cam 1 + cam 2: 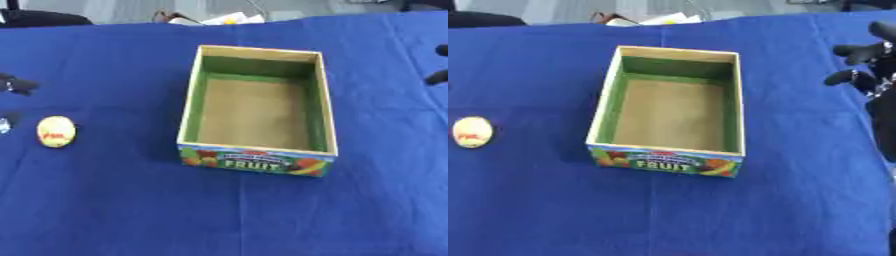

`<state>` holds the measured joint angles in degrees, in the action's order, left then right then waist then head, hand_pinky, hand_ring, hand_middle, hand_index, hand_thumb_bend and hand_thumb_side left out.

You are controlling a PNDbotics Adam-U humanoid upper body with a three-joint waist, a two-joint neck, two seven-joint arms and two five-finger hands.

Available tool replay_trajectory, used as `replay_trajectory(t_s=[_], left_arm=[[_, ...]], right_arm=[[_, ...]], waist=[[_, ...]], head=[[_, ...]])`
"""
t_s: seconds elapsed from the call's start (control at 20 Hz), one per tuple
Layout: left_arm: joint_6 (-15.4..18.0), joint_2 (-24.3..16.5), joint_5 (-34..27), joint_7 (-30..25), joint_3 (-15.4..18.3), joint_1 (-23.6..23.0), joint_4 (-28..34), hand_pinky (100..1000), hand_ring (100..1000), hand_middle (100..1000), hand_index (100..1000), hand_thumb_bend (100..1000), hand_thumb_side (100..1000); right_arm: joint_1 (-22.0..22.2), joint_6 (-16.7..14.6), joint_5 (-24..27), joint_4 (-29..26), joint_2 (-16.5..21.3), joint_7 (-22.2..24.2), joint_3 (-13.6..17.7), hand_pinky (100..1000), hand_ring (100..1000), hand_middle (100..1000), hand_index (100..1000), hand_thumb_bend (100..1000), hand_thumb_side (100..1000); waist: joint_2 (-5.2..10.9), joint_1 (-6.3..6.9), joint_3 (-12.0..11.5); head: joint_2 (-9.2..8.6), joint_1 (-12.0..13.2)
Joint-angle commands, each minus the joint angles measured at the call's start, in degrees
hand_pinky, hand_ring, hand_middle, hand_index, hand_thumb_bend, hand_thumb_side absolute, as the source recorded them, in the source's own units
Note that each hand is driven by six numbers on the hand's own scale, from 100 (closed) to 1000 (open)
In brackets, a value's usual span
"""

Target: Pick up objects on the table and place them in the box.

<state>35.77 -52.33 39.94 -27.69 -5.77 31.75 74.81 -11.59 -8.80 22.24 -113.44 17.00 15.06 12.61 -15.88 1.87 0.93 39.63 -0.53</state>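
Left hand (pixel 17 84): black, only a small part showing at the tabletop's left edge; whether its fingers are released or clenched cannot be told.
Small pale item (pixel 4 125): a whitish-blue scrap at the left edge, just below the left hand; not identifiable.
Yellow object (pixel 56 131): egg-shaped, smooth, pale yellow with a red mark on its face; lies flat on the cloth near the left edge, long axis running roughly toward the far edge.
Key relation: the yellow object sits just below and slightly right of the left hand, well apart from the right hand, with the box between; by my judgement the left hand is the one to take it.
Tablecloth (pixel 114 210): blue fabric, softly creased, covering the tabletop.
Box (pixel 318 107): rectangular open-topped card carton at the tabletop's centre, green inner walls, plain brown floor, printed fruit panel reading "FRUIT" on the near wall; nothing inside; long axis near-to-far.
Right hand (pixel 866 65): black with silver parts, at the right edge beside the box's far right corner, apart from it; fingers spread and relaxed, holding nothing.
Progress, judged: no object placed yet.
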Motion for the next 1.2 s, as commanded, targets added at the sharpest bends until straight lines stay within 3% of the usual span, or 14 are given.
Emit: replay_trajectory(t_s=[0.05, 0.35, 0.5, 0.95, 1.0, 1.2], left_arm=[[2.4, -1.4, 0.5, -4.8, 0.4, 0.9, -0.3, 670, 810, 804, 1000, 123, 1000], [1.0, 0.0, 2.5, -4.5, -0.1, 2.3, -1.5, 699, 839, 826, 1000, 463, 1000], [0.9, 0.7, 4.3, -4.2, -0.8, 3.2, -2.5, 696, 838, 826, 1000, 560, 1000], [1.6, 2.8, 7.2, -3.8, -2.3, 4.3, -5.7, 687, 829, 821, 1000, 549, 1000], [1.6, 3.0, 7.4, -3.9, -2.4, 4.4, -6.1, 676, 819, 804, 1000, 500, 1000], [0.9, 3.9, 8.8, -3.0, -2.8, 5.1, -7.0, 659, 811, 782, 1000, 468, 1000]], right_arm=[[-0.4, 0.1, -0.4, -1.1, 1.0, 0.2, 0.0, 566, 783, 548, 847, 100, 1000], [-0.3, 0.3, -0.6, -1.1, 0.7, 0.5, -0.1, 566, 784, 548, 847, 100, 1000], [-0.2, 0.3, -0.6, -1.1, 0.6, 0.6, -0.2, 566, 784, 548, 847, 100, 1000], [-0.2, 0.6, -1.0, -1.1, 0.3, 0.9, -0.3, 567, 786, 548, 849, 100, 1000], [-0.2, 0.6, -1.0, -1.1, 0.2, 1.0, -0.3, 567, 787, 548, 850, 100, 1000], [-0.3, 0.8, -1.2, -1.1, 0.0, 1.1, -0.4, 568, 787, 548, 851, 100, 1000]], waist=[[0.81, 0.11, 0.0], [0.84, 0.03, 0.1], [0.85, -0.02, 0.3], [0.66, 0.1, 0.7], [0.63, 0.11, 0.8], [0.56, 0.15, 1.0]], head=[[-0.75, 0.2], [-0.74, 0.3], [-0.79, 0.5], [-1.01, 0.8], [-1.03, 0.8], [-1.09, 0.9]])
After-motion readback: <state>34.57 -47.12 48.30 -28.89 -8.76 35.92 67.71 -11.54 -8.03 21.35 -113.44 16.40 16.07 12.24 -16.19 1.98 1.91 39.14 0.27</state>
